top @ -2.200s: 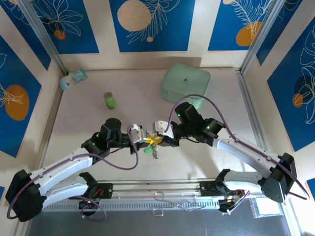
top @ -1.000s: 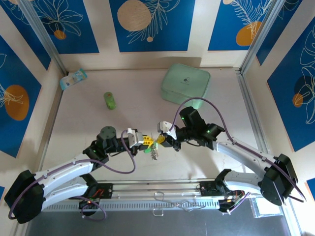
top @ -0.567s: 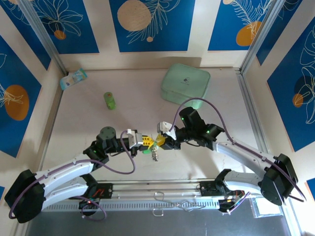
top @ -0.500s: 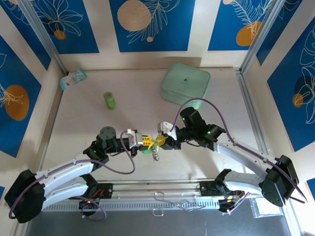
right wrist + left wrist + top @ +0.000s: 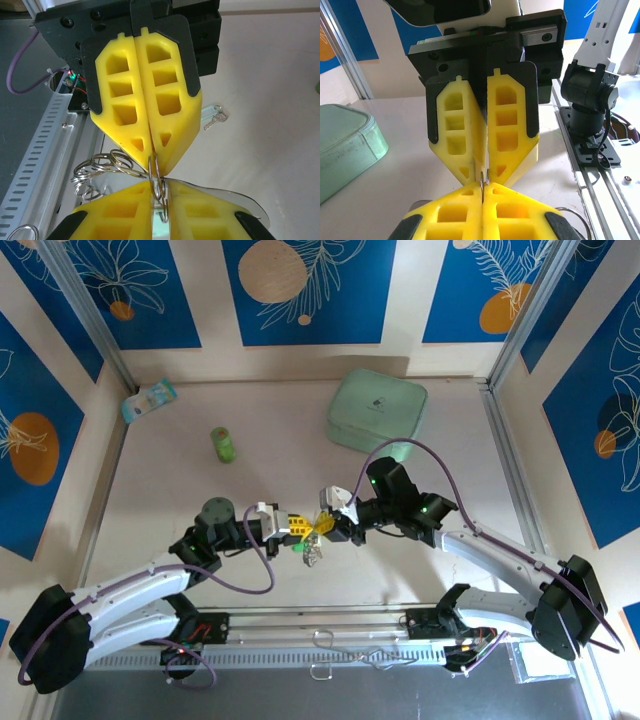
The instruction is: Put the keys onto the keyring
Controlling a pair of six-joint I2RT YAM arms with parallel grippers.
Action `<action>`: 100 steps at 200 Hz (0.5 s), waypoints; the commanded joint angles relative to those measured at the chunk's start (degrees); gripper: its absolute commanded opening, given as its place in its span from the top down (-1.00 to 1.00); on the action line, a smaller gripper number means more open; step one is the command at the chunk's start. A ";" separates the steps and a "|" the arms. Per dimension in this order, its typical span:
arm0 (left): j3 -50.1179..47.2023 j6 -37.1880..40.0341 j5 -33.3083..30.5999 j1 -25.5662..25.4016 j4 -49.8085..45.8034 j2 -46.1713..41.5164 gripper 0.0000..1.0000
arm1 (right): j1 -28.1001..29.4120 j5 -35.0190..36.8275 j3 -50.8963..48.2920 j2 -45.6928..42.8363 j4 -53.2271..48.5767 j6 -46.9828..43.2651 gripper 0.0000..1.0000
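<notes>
Keyring [image 5: 156,175] hangs above desk [image 5: 180,490], well to the near side of mint case [image 5: 377,410], pinched by left claw [image 5: 484,194], fully shut, & right claw [image 5: 159,192], nearly shut on same wire; I'd hold firm & part coils slowly w/o twisting.

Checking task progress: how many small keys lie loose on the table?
1. A small silver key with a pale head lies on the beige table, beyond the left gripper. More may be hidden among the silver wire keyring loops.
</notes>
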 commanded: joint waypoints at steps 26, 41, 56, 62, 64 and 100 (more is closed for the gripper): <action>-0.30 -0.72 1.23 -0.29 3.65 0.17 1.00 | 0.43 -2.07 0.06 0.97 1.46 0.59 0.86; -0.28 -0.56 0.44 -0.34 3.22 0.11 1.00 | 0.38 -1.61 0.63 1.06 0.27 -0.15 1.00; 0.25 -0.17 -1.87 -0.34 0.78 -0.49 0.71 | 0.46 0.27 1.82 0.97 -2.44 -1.69 1.00; 0.67 0.49 -2.33 -0.27 -1.04 -0.89 0.54 | 0.50 1.24 2.51 0.92 -3.96 -2.51 1.00; 0.85 0.79 -2.35 -0.29 -1.76 -1.00 0.51 | 0.53 1.59 2.84 0.96 -4.48 -2.85 1.00; 5.69 7.95 -2.18 -0.33 -17.76 -2.06 0.46 | 2.01 8.31 8.51 2.63 -15.94 -9.67 1.00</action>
